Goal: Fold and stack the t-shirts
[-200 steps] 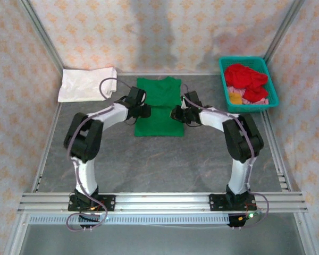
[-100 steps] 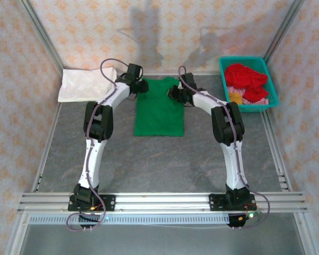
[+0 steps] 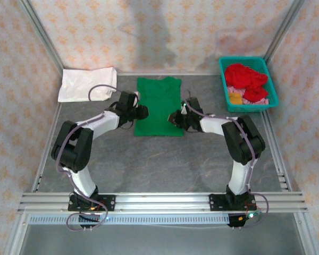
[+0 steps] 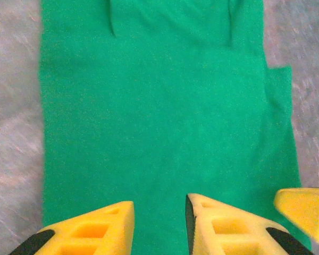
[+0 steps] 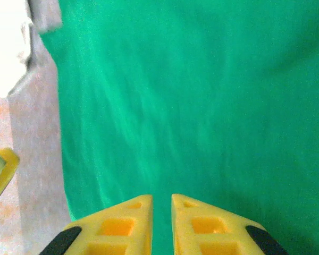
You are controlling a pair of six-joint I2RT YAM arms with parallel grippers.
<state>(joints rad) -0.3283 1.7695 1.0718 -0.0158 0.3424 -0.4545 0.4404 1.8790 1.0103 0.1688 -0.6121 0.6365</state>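
Green t-shirt [image 3: 159, 103], flat. Left gripper [image 4: 158, 206] slightly parted; right gripper [image 5: 161, 198] nearly closed, grip unclear. Risk: uneven pinches at hem, skewing the fold.

left tool [image 3: 141, 112]: back to green t-shirt [image 3: 158, 103] hem | right tool [image 3: 174, 117]: same

Arms [image 3: 98, 123] white links, blk joints, purple cables [image 3: 102, 85]; claw fingers [image 4: 95, 228] yellow w/ blk bases.

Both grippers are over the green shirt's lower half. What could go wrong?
The right gripper looks nearly closed, so it may miss the edge of the green t-shirt. The left gripper stands wider; uneven grabs could skew the fold. A tucked layer juts out one side and may slip loose.
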